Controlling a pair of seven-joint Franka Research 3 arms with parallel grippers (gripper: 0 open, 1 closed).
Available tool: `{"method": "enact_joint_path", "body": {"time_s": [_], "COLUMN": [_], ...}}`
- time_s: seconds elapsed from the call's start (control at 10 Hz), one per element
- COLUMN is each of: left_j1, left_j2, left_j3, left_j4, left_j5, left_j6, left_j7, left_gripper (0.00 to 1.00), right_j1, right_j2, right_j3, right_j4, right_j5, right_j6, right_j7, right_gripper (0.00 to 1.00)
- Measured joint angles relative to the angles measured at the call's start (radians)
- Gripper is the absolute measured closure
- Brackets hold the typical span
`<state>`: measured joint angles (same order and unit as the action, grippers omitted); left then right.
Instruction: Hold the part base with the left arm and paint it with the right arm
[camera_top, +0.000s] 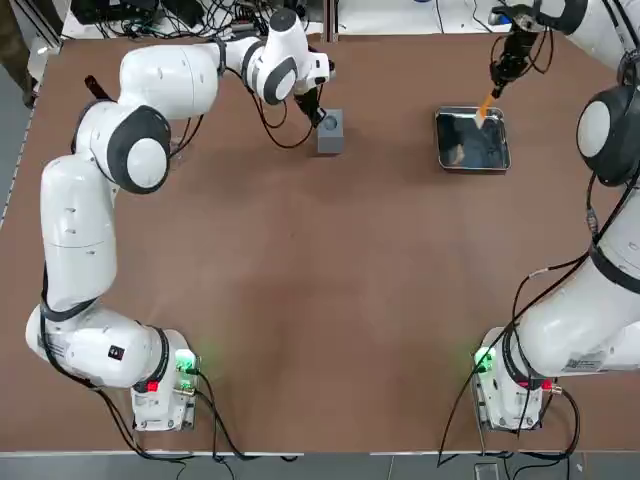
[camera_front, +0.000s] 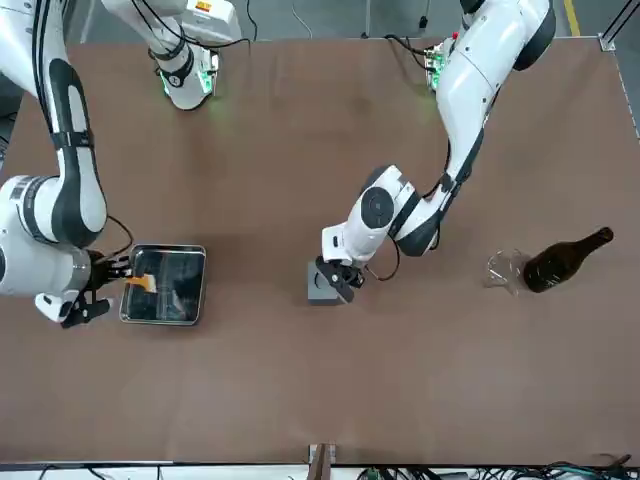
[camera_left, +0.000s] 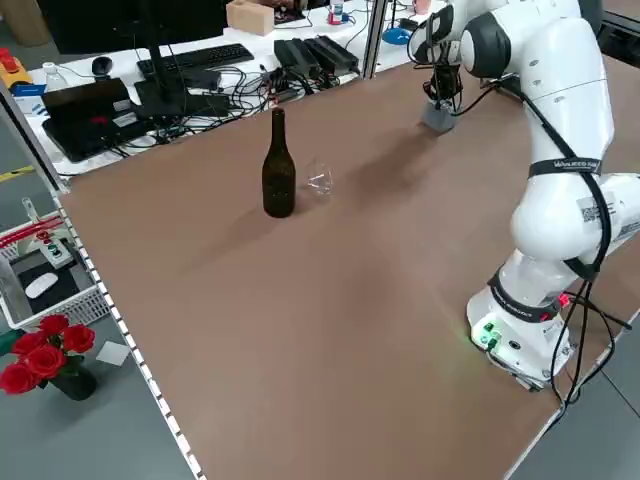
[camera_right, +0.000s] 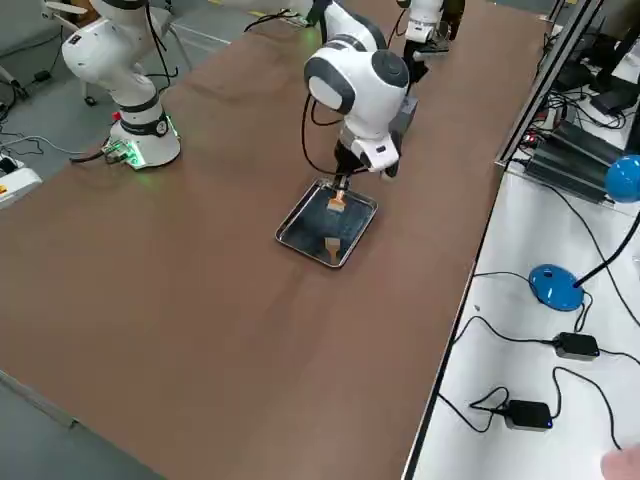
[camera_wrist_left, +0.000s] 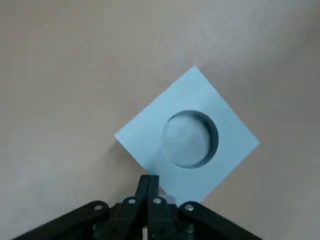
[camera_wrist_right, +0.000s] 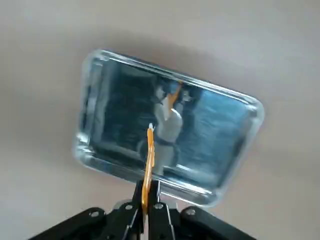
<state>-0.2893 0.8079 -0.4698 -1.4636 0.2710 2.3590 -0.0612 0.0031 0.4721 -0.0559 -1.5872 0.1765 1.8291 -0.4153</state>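
Note:
The part base (camera_top: 331, 130) is a small grey block with a round hole in its top, standing at the table's far middle. My left gripper (camera_top: 318, 113) is shut, its closed tips (camera_wrist_left: 148, 181) resting against one edge of the part base (camera_wrist_left: 187, 137), with nothing between the fingers. My right gripper (camera_top: 497, 85) hangs over the far edge of the shiny metal tray (camera_top: 475, 150), shut on the orange handle of a paintbrush (camera_wrist_right: 148, 160). The brush (camera_top: 486, 105) points down into the tray (camera_wrist_right: 115, 115).
A dark wine bottle (camera_front: 565, 258) stands on the table on the robot's left, with a clear glass (camera_front: 505, 270) next to it. Cables, keyboards and a bench with equipment border the table's sides.

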Motion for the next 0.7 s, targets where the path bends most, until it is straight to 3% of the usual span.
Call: {"method": "enact_joint_path", "body": {"time_s": [0.3,0.7], "left_j1": [0.000,0.000], "left_j2": [0.000,0.000], "left_j3": [0.000,0.000], "left_j4": [0.000,0.000], "left_j5": [0.000,0.000], "left_j6": [0.000,0.000], "left_j7": [0.000,0.000], "left_gripper": [0.96,0.96], "right_j1": [0.008,0.020], "right_j2": [-0.011,-0.014], "right_j3": [0.087,0.215], "right_j4": [0.026,-0.004], "right_j5": [0.162,0.230], "right_j6": [0.051,0.309], "right_j7": [-0.072,-0.105], "right_gripper": [0.95,0.95]}}
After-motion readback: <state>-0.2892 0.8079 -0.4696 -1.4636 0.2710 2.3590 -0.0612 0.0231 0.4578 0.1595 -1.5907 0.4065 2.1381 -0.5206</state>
